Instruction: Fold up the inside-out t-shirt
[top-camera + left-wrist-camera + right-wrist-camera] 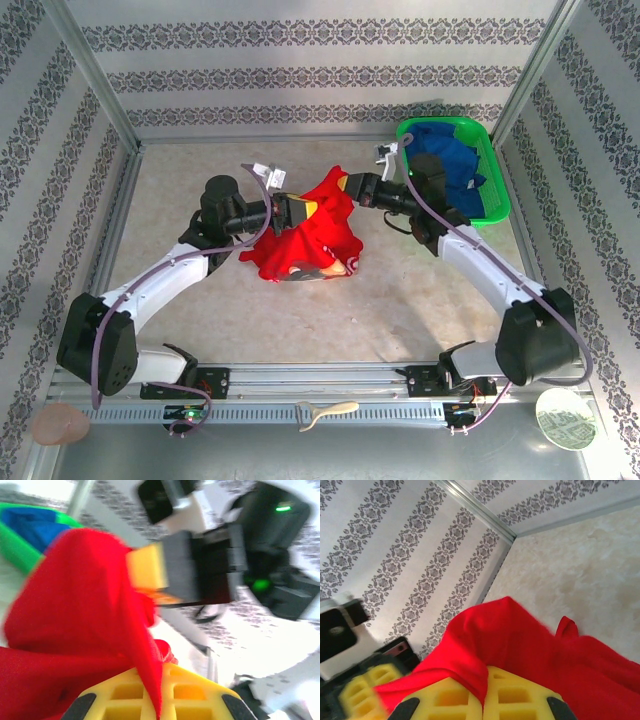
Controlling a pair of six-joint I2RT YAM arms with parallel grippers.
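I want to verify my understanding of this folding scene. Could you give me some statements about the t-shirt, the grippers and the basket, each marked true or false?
1. The left gripper and the right gripper are both shut on the red t-shirt. True.
2. The red t-shirt lies flat and neatly folded. False: it is bunched up between the two grippers.
3. A blue garment lies in the green basket. True.
4. The green basket stands at the near left corner. False: it stands at the far right of the table.
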